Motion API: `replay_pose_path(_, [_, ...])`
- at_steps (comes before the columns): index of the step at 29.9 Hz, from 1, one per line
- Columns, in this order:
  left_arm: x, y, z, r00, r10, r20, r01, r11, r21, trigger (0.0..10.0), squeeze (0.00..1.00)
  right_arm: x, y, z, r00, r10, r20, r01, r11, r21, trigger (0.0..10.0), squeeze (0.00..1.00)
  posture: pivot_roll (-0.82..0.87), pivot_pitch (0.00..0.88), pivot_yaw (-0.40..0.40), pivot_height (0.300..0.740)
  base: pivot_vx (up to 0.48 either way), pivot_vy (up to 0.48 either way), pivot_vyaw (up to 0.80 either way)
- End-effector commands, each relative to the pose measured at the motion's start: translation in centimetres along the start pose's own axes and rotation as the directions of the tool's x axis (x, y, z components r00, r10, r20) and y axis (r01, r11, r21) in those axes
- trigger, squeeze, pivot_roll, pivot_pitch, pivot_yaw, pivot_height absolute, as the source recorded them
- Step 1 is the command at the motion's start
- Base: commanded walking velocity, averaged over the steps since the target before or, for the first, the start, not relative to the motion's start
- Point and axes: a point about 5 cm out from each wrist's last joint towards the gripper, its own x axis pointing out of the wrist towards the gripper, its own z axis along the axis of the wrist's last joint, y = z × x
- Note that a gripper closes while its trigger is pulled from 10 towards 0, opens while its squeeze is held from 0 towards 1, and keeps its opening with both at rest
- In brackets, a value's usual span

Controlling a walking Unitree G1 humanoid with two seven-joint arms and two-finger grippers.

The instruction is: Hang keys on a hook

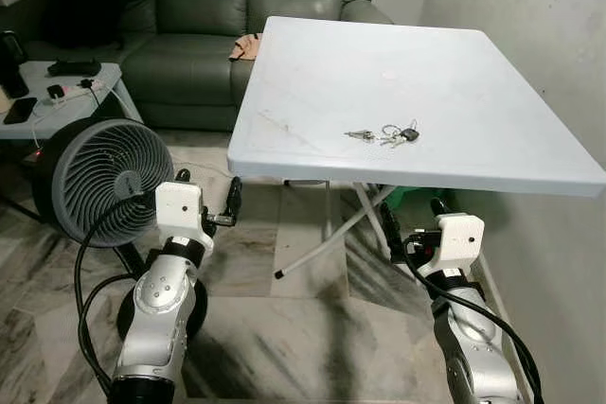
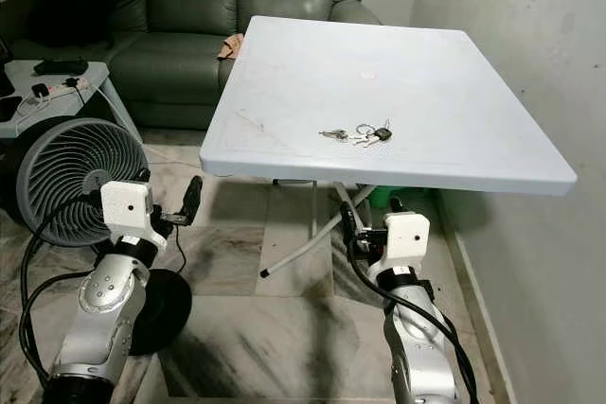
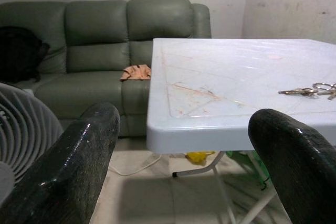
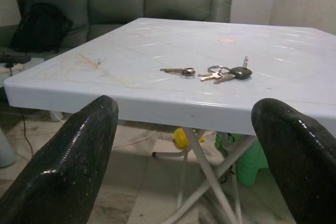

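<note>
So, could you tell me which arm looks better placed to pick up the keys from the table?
Probably the right. The keys lie right of centre, almost straight beyond the open right gripper; the left gripper sits near the table's left corner.

A white folding table [image 1: 473, 101] stands ahead of and below both grippers, hard against the pale wall [image 1: 530, 26]. Beyond it sits a green sofa [image 1: 199, 7]. A round grey fan [image 1: 104, 182] stands beside the left gripper. Underfoot, marbled floor [image 1: 284, 328], possibly tile.
</note>
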Motion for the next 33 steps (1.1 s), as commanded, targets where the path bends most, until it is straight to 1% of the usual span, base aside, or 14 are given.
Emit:
replay_pose_path(1, [0.2, -0.1, 0.0, 1.000, -0.008, 0.000, 0.008, 1.000, -0.013, 10.0, 0.00, 0.4, -0.1, 0.9, 1.000, 0.006, 0.029, -0.005, 1.000, -0.009, 10.0, 0.00, 0.00, 0.000, -0.006, 0.732, 0.000, 0.000, 0.00])
replay_pose_path(3, [0.2, -0.3, 0.0, 1.000, -0.011, -0.001, 0.011, 1.000, -0.017, 10.0, 0.00, 0.4, -0.1, 1.1, 0.999, 0.017, 0.032, -0.016, 1.000, -0.026, 10.0, 0.00, 0.00, 0.000, -0.008, 0.732, 0.000, 0.000, 0.00])
replay_pose_path(5, [0.1, -0.6, -0.2, 1.000, -0.022, -0.012, 0.022, 0.999, -0.039, 10.0, 0.00, 0.4, -0.2, 1.1, 0.999, 0.029, 0.027, -0.028, 0.999, -0.042, 10.0, 0.00, 0.01, 0.000, -0.012, 0.732, 0.000, 0.000, 0.00])
replay_pose_path(8, [-0.3, -0.7, -0.6, 0.999, -0.036, -0.029, 0.034, 0.997, -0.071, 10.0, 0.00, 0.1, -0.2, 0.7, 0.999, 0.032, 0.008, -0.032, 0.999, -0.038, 10.0, 0.00, 0.01, 0.000, -0.014, 0.732, 0.000, 0.000, 0.00])
replay_pose_path(10, [-0.5, -0.7, -0.8, 0.999, -0.037, -0.038, 0.034, 0.997, -0.076, 10.0, 0.00, -0.1, -0.3, 0.3, 1.000, 0.029, -0.005, -0.029, 0.999, -0.029, 10.0, 0.00, 0.01, 0.000, -0.016, 0.732, 0.000, 0.000, 0.00])
replay_pose_path(14, [-1.8, -0.1, -2.2, 0.996, -0.028, -0.082, 0.017, 0.991, -0.131, 10.0, 0.00, -1.0, -0.9, -1.1, 0.998, 0.008, -0.058, -0.008, 1.000, -0.011, 10.0, 0.00, 0.01, 0.000, -0.018, 0.732, 0.000, 0.000, 0.00])
replay_pose_path(17, [-2.4, 0.4, -2.5, 0.996, -0.002, -0.092, -0.013, 0.986, -0.165, 10.0, 0.00, -1.3, -1.1, -1.1, 0.998, 0.000, -0.061, -0.001, 1.000, -0.009, 10.0, 0.00, 0.01, 0.000, -0.017, 0.732, 0.000, 0.000, 0.00])
replay_pose_path(21, [-2.8, 0.7, -2.6, 0.995, 0.000, -0.102, -0.018, 0.985, -0.171, 10.0, 0.00, -1.3, -1.1, -1.0, 0.998, -0.007, -0.058, 0.006, 1.000, -0.005, 10.0, 0.00, 0.01, 0.000, -0.010, 0.732, 0.000, 0.000, 0.00])
replay_pose_path(26, [-2.5, 0.7, -2.3, 0.995, -0.016, -0.095, 0.000, 0.986, -0.169, 10.0, 0.00, -0.8, -0.6, -0.6, 0.999, 0.005, -0.041, -0.005, 1.000, 0.003, 10.0, 0.00, 0.02, 0.000, -0.008, 0.732, 0.000, 0.000, 0.00])
replay_pose_path(33, [-2.3, 0.6, -2.0, 0.996, -0.029, -0.084, 0.015, 0.986, -0.167, 10.0, 0.00, -0.6, -0.3, -0.2, 1.000, 0.011, -0.025, -0.011, 1.000, 0.010, 10.0, 0.00, 0.03, 0.000, -0.003, 0.732, 0.313, 0.000, 0.00])
